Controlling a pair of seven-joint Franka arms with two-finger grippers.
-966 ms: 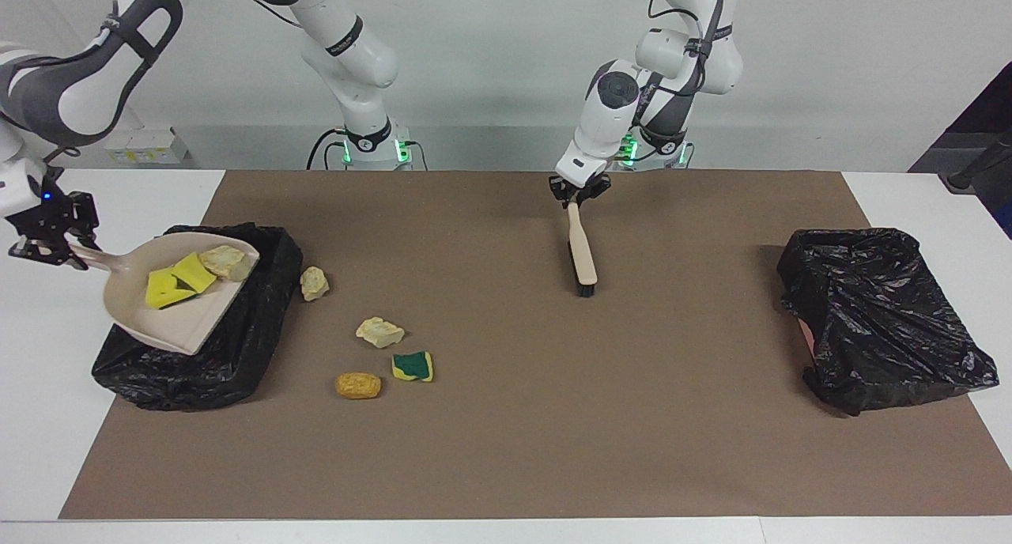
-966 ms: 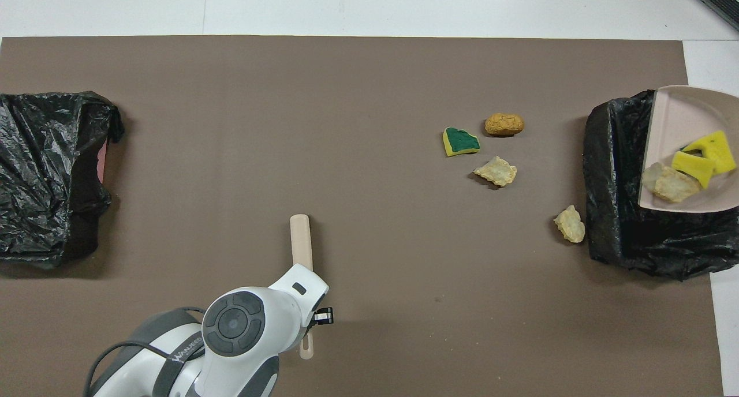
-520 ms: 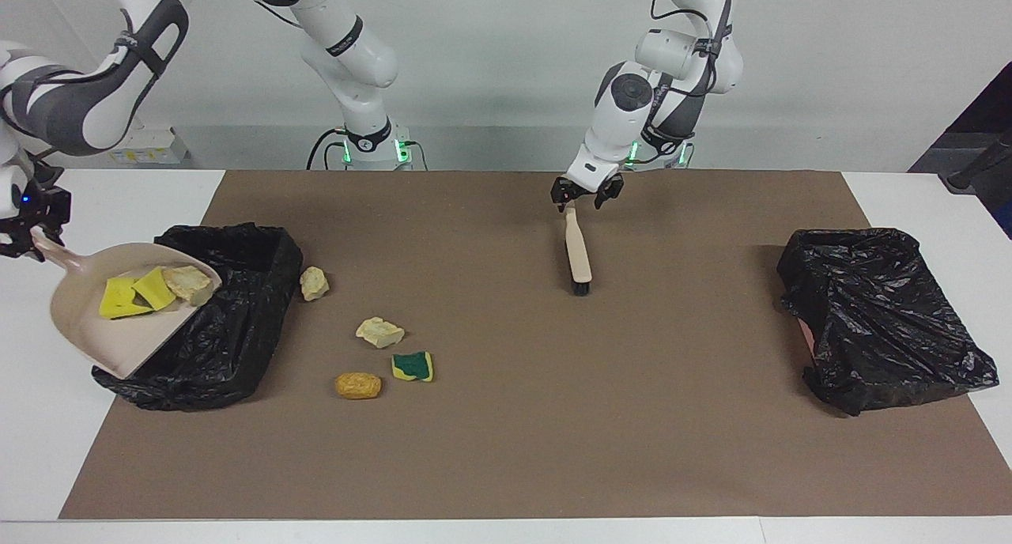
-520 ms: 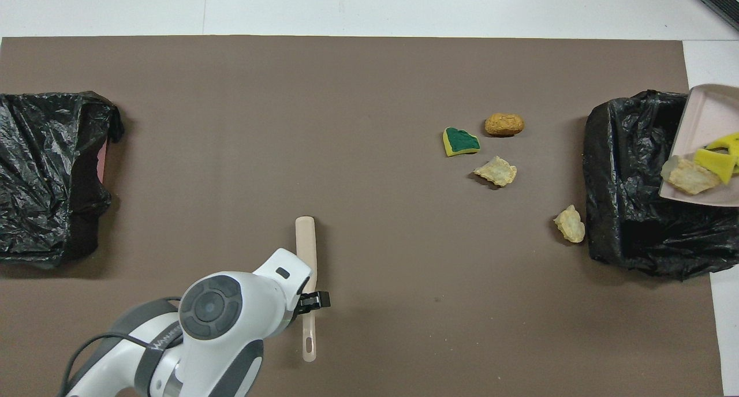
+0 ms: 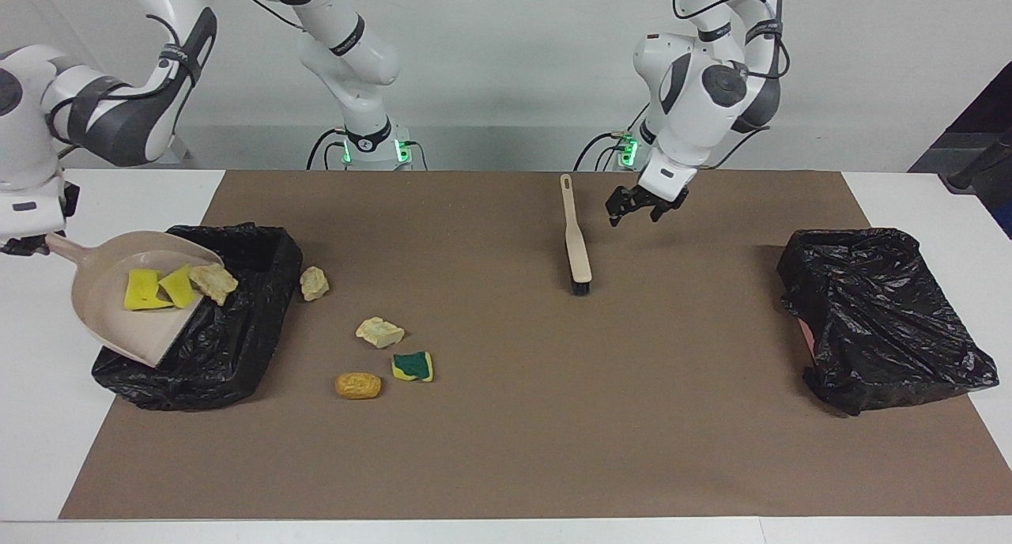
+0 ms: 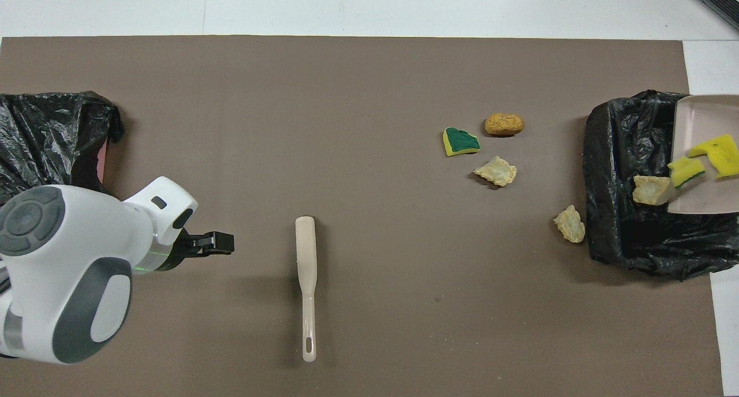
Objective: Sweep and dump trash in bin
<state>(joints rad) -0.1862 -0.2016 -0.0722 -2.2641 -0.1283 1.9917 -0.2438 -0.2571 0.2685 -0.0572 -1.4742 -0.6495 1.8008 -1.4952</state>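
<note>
Now that the left gripper [image 5: 639,206] has let go of the brush [image 5: 576,243] and swung off toward its own end of the mat, fingers spread and empty, sweeping looks paused and it's all about the dump. Over at the right arm's end, the right gripper [image 5: 24,239] is clamped on the handle of the dustpan [image 5: 134,315], which has tipped further over the black-bagged bin [image 5: 237,346]. Two yellow sponge bits [image 5: 154,289] and a beige chunk [image 5: 212,279] are sliding toward the lip, the chunk right at the edge. Four scraps remain on the brown mat [image 5: 553,417] beside that bin: a pale chunk [image 5: 314,283], another chunk [image 5: 379,332], the green-and-yellow sponge [image 5: 413,366] and the golden roll [image 5: 357,385].
</note>
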